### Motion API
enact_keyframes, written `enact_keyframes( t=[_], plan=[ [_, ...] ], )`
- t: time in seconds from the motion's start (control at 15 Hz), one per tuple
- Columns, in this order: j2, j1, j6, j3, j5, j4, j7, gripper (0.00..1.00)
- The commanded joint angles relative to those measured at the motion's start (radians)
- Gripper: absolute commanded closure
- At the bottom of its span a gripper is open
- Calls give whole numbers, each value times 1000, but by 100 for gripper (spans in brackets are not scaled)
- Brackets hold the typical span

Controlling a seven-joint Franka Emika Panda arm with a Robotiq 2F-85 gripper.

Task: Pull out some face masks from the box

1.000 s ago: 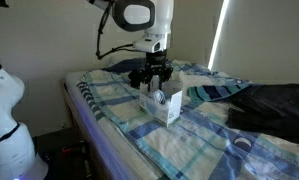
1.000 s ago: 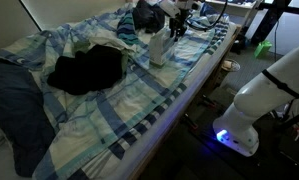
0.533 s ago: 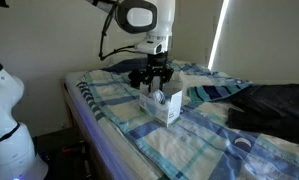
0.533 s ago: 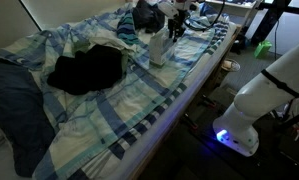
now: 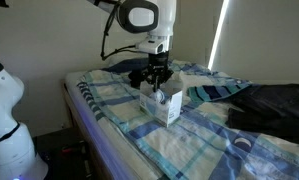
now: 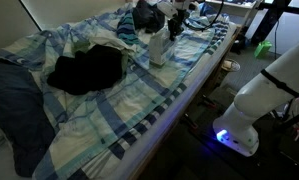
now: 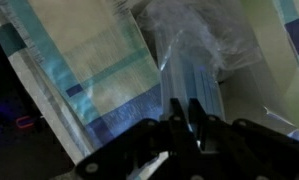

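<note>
The small white box (image 5: 162,106) stands upright on the plaid bed, also in the other exterior view (image 6: 157,48). My gripper (image 5: 155,82) hangs directly over its top, seen too from the far side (image 6: 166,31). In the wrist view my gripper (image 7: 183,128) is closing on a bunch of pale blue face masks (image 7: 189,85). The bunch stretches from my fingertips (image 7: 171,128) down into the box opening with its crinkled clear liner (image 7: 194,30). The cream box side (image 7: 264,80) shows at the right.
The blue-white plaid bedsheet (image 5: 204,135) covers the bed. A dark garment (image 6: 84,70) lies mid-bed, also visible at the right (image 5: 274,105). A white robot base (image 6: 259,100) stands beside the bed. A white rounded object (image 5: 4,110) stands at the left.
</note>
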Motion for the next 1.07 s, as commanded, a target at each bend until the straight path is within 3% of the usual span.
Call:
enact_keyframes(
  t=[0.0, 0.4, 0.47, 0.67, 0.73, 0.8, 1.0],
  plan=[
    [9, 3, 10, 1, 13, 14, -3, 100],
    [6, 5, 12, 3, 10, 9, 0, 99],
    [5, 6, 12, 3, 11, 9, 0, 74],
    [9, 9, 6, 4, 10, 12, -1, 57],
    [10, 10, 6, 5, 9, 12, 0, 59],
    [11, 11, 6, 5, 9, 13, 0, 81],
    [11, 12, 5, 7, 6, 14, 2, 93]
  ],
)
